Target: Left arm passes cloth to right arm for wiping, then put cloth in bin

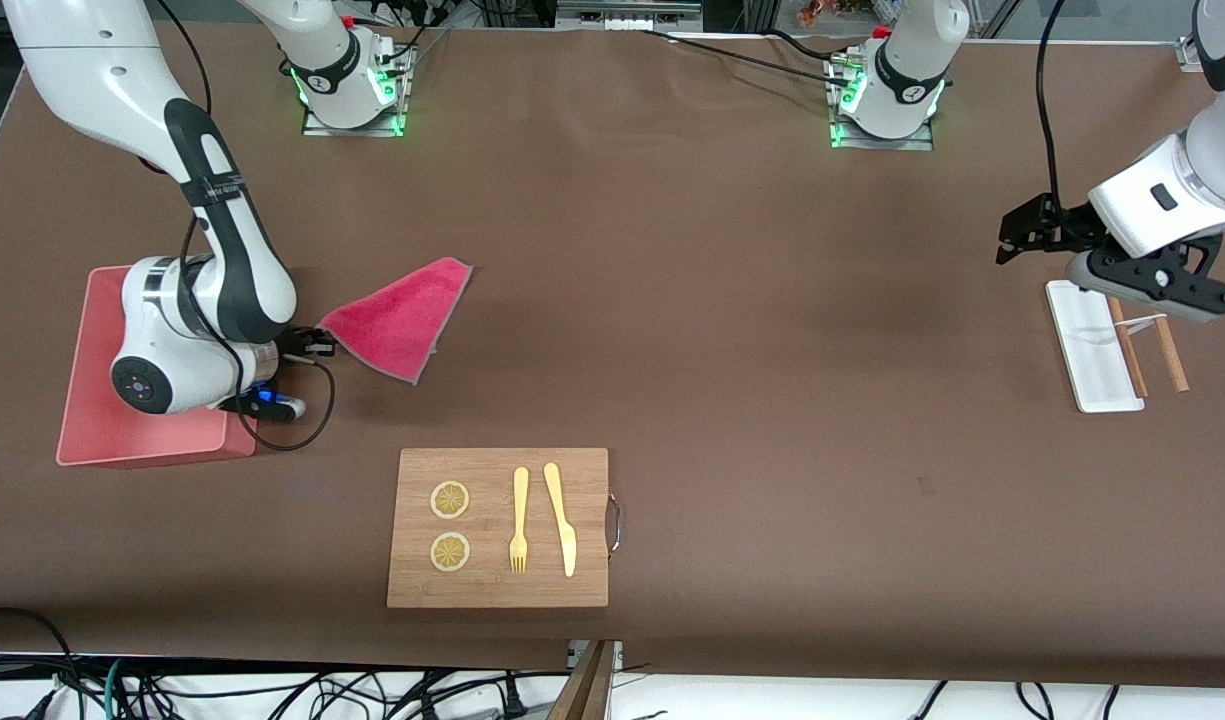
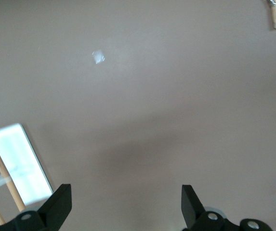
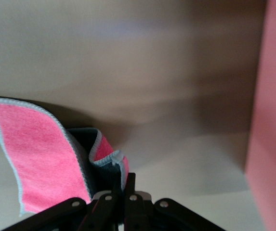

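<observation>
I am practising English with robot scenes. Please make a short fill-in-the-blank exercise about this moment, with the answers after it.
1. The right gripper is shut on the ____.
2. The left gripper, over the table near the white tray, is ____.
3. The pink bin lies toward the ____ arm's end of the table.
4. On the wooden board, the fork lies beside the ____.

Answers: cloth; open; right; knife

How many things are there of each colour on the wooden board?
Yellow fork: 1
Yellow knife: 1
Yellow lemon slices: 2
Total on the wooden board: 4, all yellow
</observation>
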`<state>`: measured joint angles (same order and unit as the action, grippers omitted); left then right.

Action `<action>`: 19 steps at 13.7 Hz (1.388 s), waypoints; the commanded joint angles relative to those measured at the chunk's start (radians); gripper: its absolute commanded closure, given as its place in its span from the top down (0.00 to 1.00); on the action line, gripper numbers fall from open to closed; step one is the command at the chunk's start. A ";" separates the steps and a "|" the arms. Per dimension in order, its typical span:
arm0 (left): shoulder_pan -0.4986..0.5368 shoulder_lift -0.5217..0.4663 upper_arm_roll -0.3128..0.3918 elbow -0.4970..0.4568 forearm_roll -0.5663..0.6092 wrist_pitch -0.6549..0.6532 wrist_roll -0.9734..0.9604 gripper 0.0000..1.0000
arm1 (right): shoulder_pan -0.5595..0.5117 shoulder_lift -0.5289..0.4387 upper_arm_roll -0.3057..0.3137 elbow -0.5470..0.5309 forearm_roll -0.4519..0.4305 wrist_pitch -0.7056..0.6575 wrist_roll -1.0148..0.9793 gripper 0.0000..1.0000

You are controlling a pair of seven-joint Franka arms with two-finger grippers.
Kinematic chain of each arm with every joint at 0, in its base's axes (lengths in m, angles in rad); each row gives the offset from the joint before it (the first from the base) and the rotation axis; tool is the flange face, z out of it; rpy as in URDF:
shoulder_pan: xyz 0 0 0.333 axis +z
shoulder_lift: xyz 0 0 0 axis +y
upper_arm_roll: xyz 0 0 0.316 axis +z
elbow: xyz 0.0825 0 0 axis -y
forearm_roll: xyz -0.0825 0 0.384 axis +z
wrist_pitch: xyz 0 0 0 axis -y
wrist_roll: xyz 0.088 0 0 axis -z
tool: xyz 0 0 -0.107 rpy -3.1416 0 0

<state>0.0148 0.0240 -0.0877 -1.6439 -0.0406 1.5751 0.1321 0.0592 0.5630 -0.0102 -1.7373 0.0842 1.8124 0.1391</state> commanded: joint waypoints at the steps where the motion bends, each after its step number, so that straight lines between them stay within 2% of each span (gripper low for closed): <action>1: 0.007 -0.040 0.005 -0.068 0.021 -0.001 -0.126 1.00 | 0.013 -0.011 0.009 0.036 -0.049 -0.022 -0.006 0.00; 2: 0.031 -0.029 0.003 -0.051 0.010 -0.001 -0.124 1.00 | 0.020 -0.009 0.021 0.041 -0.046 -0.015 0.031 0.00; 5: 0.033 -0.015 -0.003 -0.023 0.016 -0.001 -0.121 1.00 | 0.056 0.003 0.111 0.041 -0.037 0.034 0.250 0.00; 8: 0.027 -0.007 -0.006 -0.023 0.011 0.003 -0.126 1.00 | 0.082 0.034 0.244 0.041 -0.032 0.144 0.526 0.00; 13: 0.027 0.016 -0.009 -0.022 0.013 0.039 -0.131 1.00 | 0.125 0.100 0.416 0.082 -0.021 0.349 0.917 0.00; 17: 0.027 0.020 -0.009 0.004 0.014 0.042 -0.131 1.00 | 0.156 0.139 0.493 0.122 -0.012 0.475 1.126 0.00; 19: 0.027 0.022 -0.009 0.006 0.019 0.042 -0.131 1.00 | 0.156 0.144 0.516 0.127 0.066 0.565 1.178 0.00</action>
<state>0.0429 0.0315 -0.0936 -1.6661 -0.0406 1.6192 0.0121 0.2205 0.6817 0.4849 -1.6438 0.0939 2.3222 1.2751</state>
